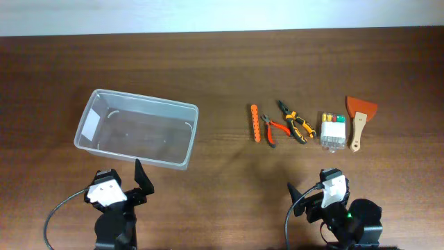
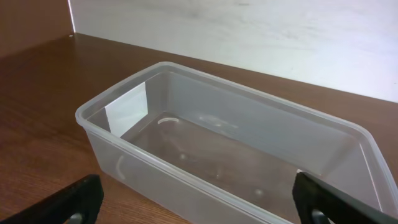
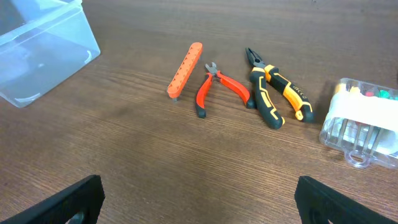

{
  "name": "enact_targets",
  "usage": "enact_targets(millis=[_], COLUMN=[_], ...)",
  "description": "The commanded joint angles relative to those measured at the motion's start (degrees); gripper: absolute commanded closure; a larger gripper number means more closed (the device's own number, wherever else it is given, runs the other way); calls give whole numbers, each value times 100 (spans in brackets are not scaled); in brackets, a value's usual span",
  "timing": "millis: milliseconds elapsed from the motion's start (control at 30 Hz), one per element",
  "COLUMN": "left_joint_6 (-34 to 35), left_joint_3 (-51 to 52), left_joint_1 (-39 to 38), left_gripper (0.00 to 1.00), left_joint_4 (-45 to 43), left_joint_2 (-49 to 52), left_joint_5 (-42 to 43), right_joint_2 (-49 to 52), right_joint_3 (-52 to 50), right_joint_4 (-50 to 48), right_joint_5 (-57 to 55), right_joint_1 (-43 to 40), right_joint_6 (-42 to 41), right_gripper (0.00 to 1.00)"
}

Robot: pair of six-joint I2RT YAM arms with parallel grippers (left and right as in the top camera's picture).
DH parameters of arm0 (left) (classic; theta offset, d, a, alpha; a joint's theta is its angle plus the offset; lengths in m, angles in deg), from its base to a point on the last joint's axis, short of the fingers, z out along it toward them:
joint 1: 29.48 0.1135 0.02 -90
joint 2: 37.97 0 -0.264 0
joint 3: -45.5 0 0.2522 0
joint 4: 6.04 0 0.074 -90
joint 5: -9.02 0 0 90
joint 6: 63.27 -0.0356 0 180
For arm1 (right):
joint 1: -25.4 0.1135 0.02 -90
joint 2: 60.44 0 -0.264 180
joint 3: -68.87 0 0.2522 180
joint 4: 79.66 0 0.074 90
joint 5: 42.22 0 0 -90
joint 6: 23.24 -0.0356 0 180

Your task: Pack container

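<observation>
The container (image 1: 137, 128) is a clear plastic tub with a white label, empty, at the left of the table; it fills the left wrist view (image 2: 236, 149) and shows in the right wrist view (image 3: 37, 50). My left gripper (image 1: 121, 187) is open and empty, just in front of its near wall (image 2: 199, 202). My right gripper (image 1: 322, 194) is open and empty (image 3: 199, 199), in front of a row of tools: an orange bit strip (image 1: 255, 123), red pliers (image 1: 270, 130), and black-and-orange pliers (image 1: 294, 121).
A small clear box of coloured bits (image 1: 332, 130) and a scraper with an orange blade and wooden handle (image 1: 359, 118) lie at the right of the tool row. The table's far edge meets a white wall (image 1: 222, 14).
</observation>
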Motion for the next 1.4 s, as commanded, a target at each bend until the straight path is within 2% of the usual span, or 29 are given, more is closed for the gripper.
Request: enact_targets(millis=[0,467,600,700,767,900,1000,1100,1233,1367], left_joint_6=[-50,-50,-50,-50,-50,-50,-50,-50,-50,-50], left_joint_3=[22,22,22,22,22,22,22,22,22,22], left_joint_1=[-33,-33,-33,-33,-33,-33,-33,-33,-33,-33], left_gripper=[1,1,1,1,1,1,1,1,1,1], left_joint_4=[4,4,4,4,4,4,4,4,4,4], left_joint_2=[-22,-22,-22,-22,-22,-22,-22,-22,-22,-22], left_joint_5=[-20,-20,-20,-20,-20,-20,-20,-20,-20,-20], right_joint_2=[-50,-50,-50,-50,-50,-50,-50,-35,328,1270], right_joint_3=[-35,-37,-37,-37,-37,-37,-35,52,745,2024], right_joint_4=[-17,-20,-264,-472,-494,-870,-1718,-2286,-2203,-1663], right_joint_5=[11,7,-551,-546,-133,1305,2675,2848,2949,2826], right_joint_1=[-42,-42,-42,-42,-42,-42,-42,-39,-39,-39], right_joint_6=[-2,2,496,494,455,-129,-1655,-3080,-3252,-2597], right_gripper=[2,2,2,2,2,2,2,2,2,2])
